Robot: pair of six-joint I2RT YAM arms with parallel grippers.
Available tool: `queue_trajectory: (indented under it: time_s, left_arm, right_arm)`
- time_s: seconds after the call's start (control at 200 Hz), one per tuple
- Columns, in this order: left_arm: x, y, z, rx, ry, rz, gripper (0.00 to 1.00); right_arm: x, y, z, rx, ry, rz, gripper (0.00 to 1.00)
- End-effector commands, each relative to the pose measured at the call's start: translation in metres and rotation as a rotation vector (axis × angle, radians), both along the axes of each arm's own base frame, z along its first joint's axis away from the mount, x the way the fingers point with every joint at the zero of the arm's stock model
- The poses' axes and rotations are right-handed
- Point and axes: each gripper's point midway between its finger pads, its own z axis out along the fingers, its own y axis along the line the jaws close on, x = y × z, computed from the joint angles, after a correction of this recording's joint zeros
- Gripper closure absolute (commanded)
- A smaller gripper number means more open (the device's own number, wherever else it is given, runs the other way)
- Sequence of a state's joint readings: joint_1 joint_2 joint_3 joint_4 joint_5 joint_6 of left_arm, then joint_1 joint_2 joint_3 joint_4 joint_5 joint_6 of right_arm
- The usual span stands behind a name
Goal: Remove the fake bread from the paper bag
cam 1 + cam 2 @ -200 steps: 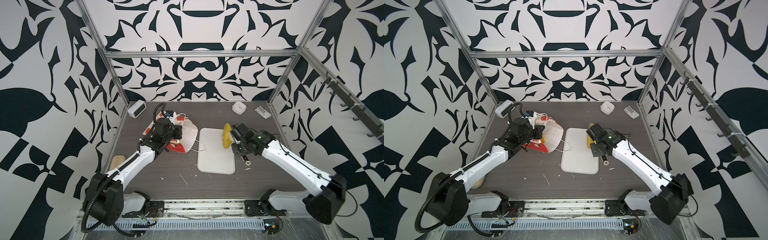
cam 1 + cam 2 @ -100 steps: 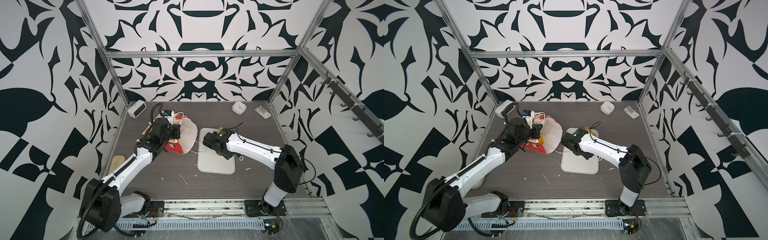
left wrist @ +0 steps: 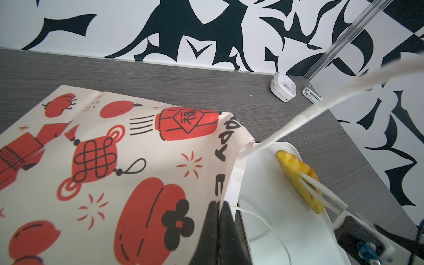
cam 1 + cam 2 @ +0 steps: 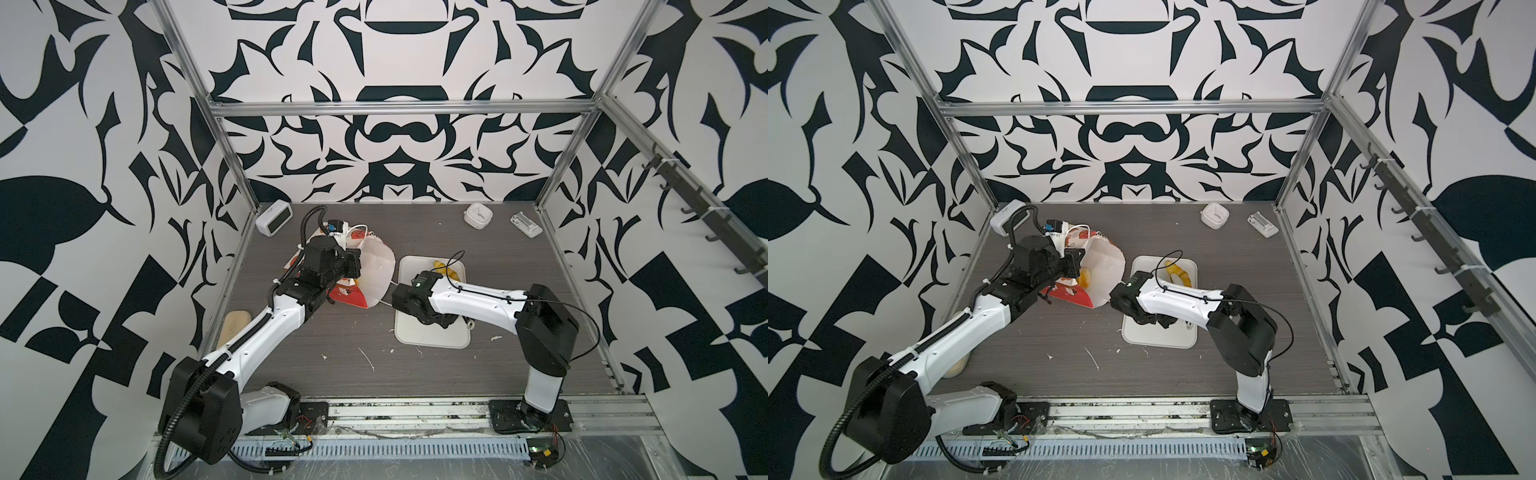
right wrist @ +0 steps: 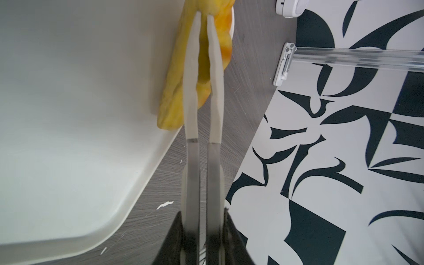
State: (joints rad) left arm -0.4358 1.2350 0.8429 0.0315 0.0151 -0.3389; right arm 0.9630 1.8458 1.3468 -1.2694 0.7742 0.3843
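The paper bag (image 4: 376, 270) (image 3: 114, 160) lies on its side at the back left, its white inside facing the tray. My left gripper (image 3: 218, 206) (image 4: 1075, 266) is shut on the bag's rim and holds the mouth up. One golden piece of fake bread (image 4: 1086, 277) shows inside the mouth. My right gripper (image 5: 203, 213) is shut on long grey tongs (image 5: 192, 91). The tong tips pinch a yellow croissant-like fake bread (image 5: 202, 57) (image 4: 446, 268) (image 3: 296, 174) at the far right corner of the white tray (image 4: 432, 336). In both top views the right forearm hides most of the tongs.
A white clock (image 4: 274, 216) stands at the back left, a small white clock (image 4: 478, 215) and a white clip (image 4: 525, 224) at the back right. A beige pad (image 4: 235, 328) lies by the left wall. Small white scraps (image 4: 368, 359) dot the table in front.
The right arm has folded in and its wrist has swung left over the tray, while the yellow bread in the tongs stays near the tray's far right corner. The left gripper still holds the bag.
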Motion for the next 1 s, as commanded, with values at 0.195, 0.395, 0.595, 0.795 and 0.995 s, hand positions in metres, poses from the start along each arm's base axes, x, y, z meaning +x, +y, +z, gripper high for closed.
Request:
queue_trajectory:
  time_s: [0.195, 0.395, 0.595, 0.795, 0.995]
  left_arm:
    - [0.0, 0.005, -0.001, 0.0, -0.008, 0.014, 0.97]
    - [0.0, 0.004, -0.004, -0.002, -0.005, 0.013, 0.97]
    - [0.0, 0.003, -0.008, -0.006, 0.007, 0.012, 0.97]
    - [0.0, 0.004, -0.007, -0.003, 0.006, 0.014, 0.97]
    - [0.001, 0.002, -0.005, -0.003, 0.006, 0.006, 0.97]
  right_arm:
    - [-0.016, 0.026, -0.007, 0.24, 0.002, -0.051, 0.62]
    - [-0.023, 0.036, -0.001, 0.393, -0.001, -0.077, 0.56]
    - [-0.03, 0.052, 0.018, 0.621, -0.031, -0.073, 0.56]
    - [-0.041, 0.04, 0.036, 0.741, -0.072, -0.082, 0.57]
    - [-0.072, 0.013, 0.016, 0.778, -0.017, -0.184, 0.6]
